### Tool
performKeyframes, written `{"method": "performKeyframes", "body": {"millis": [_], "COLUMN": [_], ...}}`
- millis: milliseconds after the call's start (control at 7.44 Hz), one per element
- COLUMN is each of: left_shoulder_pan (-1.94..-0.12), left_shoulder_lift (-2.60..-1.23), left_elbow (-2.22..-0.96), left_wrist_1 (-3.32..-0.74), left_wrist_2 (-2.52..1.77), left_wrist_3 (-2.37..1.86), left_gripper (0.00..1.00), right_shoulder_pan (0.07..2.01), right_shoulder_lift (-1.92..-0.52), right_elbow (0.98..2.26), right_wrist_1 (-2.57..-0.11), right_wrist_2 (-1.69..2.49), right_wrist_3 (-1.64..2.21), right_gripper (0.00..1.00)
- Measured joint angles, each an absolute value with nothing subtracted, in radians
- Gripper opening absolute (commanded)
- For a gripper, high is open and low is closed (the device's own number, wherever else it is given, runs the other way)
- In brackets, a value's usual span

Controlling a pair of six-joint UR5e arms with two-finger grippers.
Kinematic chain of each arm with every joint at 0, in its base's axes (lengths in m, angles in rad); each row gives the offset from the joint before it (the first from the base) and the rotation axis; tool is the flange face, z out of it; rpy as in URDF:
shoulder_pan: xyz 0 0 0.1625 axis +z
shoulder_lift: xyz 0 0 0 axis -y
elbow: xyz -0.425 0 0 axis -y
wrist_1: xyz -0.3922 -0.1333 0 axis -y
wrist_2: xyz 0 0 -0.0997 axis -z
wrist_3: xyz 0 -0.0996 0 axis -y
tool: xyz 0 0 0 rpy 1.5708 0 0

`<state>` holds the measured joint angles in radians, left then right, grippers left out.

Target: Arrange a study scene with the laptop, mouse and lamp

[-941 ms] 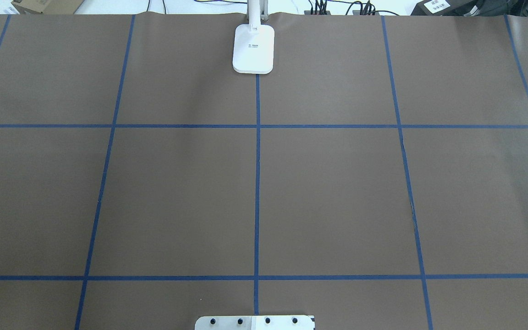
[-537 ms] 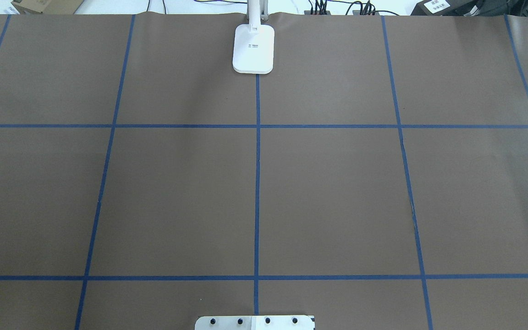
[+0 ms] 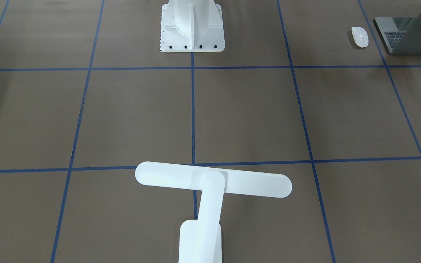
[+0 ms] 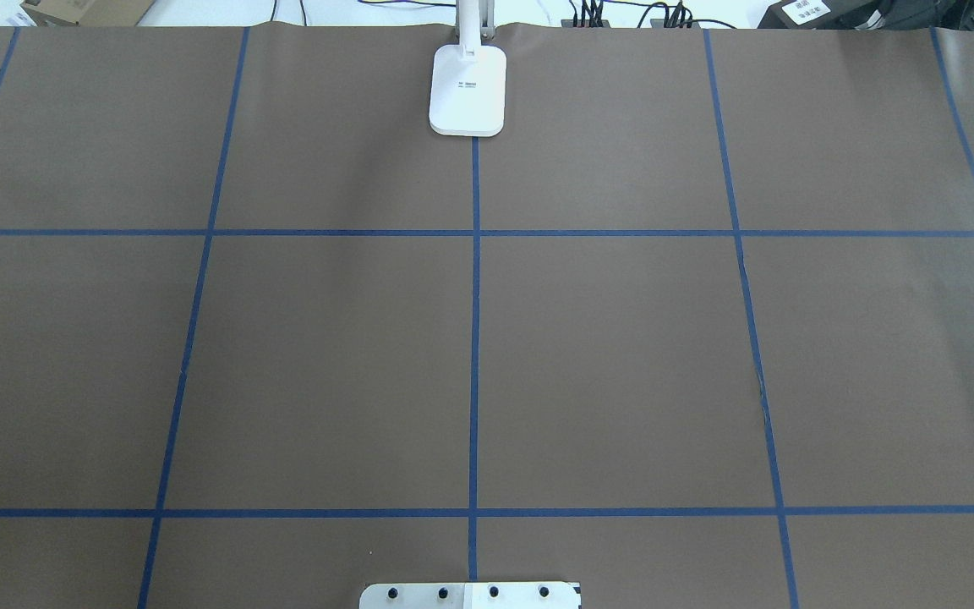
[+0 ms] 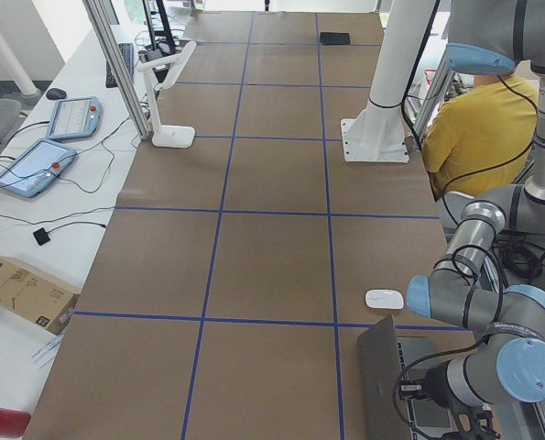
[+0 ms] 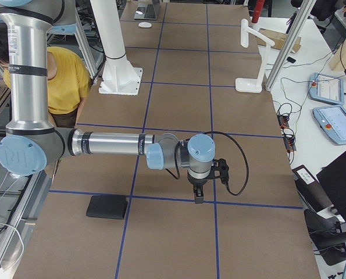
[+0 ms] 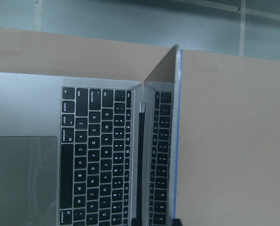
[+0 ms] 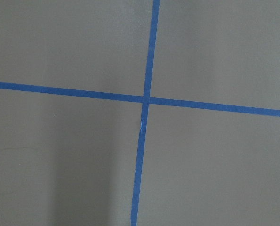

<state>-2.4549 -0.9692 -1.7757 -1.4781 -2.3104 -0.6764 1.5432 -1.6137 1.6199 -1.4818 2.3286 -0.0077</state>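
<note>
though the laptop (image 7: 102, 150) lies open just under the left claw (image 5: 474, 423), that claw gapes only a little.

black mat (image 6: 107, 206) | cardboard box (image 5: 20, 291) | person in yellow shirt (image 5: 478, 128) | blue tape grid (image 4: 474, 338)

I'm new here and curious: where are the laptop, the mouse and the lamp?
laptop (image 7: 97, 155), left wrist view, keyboard.
mouse (image 3: 359, 37), front-facing view, top shell.
lamp (image 3: 170, 176), front-facing view, light bar.

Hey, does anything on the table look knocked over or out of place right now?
Nothing stands out: the lamp stands upright, the laptop sits open, and the mouse lies flat beside it, not touching.
</note>
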Motion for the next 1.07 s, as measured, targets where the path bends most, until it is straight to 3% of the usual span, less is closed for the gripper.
{"method": "performKeyframes", "body": {"millis": [672,1075], "left_shoulder_pan": [-2.448,-2.337], "left_shoulder_lift": [-1.05,-1.158], "left_elbow": [-1.782,-1.783], "left_wrist_1": [-1.479,-1.482], "left_wrist_2": [-2.42,-2.463], "left_wrist_3": [-0.714,-0.804], "left_gripper": [0.0,0.0], "right_shoulder_pan": [1.543,1.543], "right_shoulder_lift": [-1.613,-1.613], "right_elbow": [1.62,1.62], "right_wrist_1": [-1.48,-1.48], "right_wrist_2": [2.326,2.326], "right_wrist_3": [-0.007,-0.007], "right_gripper": [1.0,1.0]}}
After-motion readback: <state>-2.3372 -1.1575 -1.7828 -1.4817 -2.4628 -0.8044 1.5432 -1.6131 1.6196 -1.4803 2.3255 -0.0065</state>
